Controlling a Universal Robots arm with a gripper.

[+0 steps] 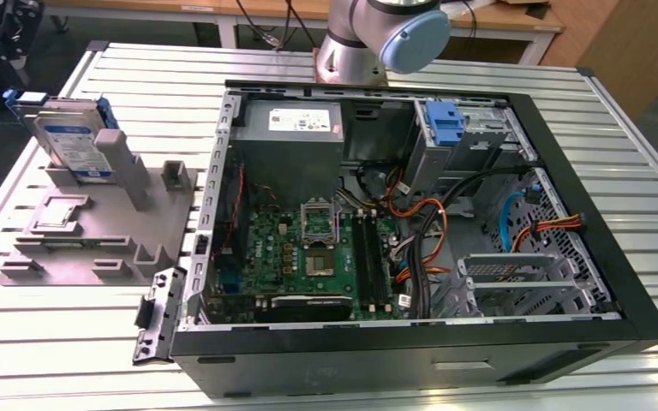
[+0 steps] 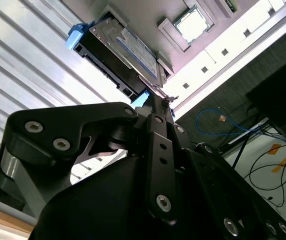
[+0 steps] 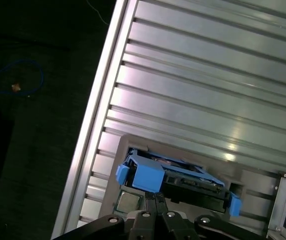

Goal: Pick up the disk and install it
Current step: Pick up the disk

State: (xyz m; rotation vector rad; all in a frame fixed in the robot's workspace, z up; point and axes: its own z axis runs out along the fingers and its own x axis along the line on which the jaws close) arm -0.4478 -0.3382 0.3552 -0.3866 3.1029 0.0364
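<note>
The disk [image 1: 72, 137], a silver-grey drive with a white and blue label in a blue carrier bracket, stands tilted in a slot of the grey fixture [image 1: 89, 231] at the exterior view's left. Both wrist views look at the disk [image 2: 125, 50] [image 3: 177, 177] from a distance, its blue bracket ends showing. My gripper [image 2: 152, 92] [image 3: 155, 196] has its black fingers closed together with nothing between them. It lines up with the disk's edge in the wrist views, and I cannot tell how far apart they are.
An open computer case [image 1: 603, 282] lies on the slatted metal table [image 1: 134, 68], holding a motherboard [image 1: 306, 248], cables and a drive cage with an upright blue latch [image 1: 449, 124]. A second metal cage [image 1: 523, 282] sits at the front right. The arm's base [image 1: 380, 38] stands behind the case.
</note>
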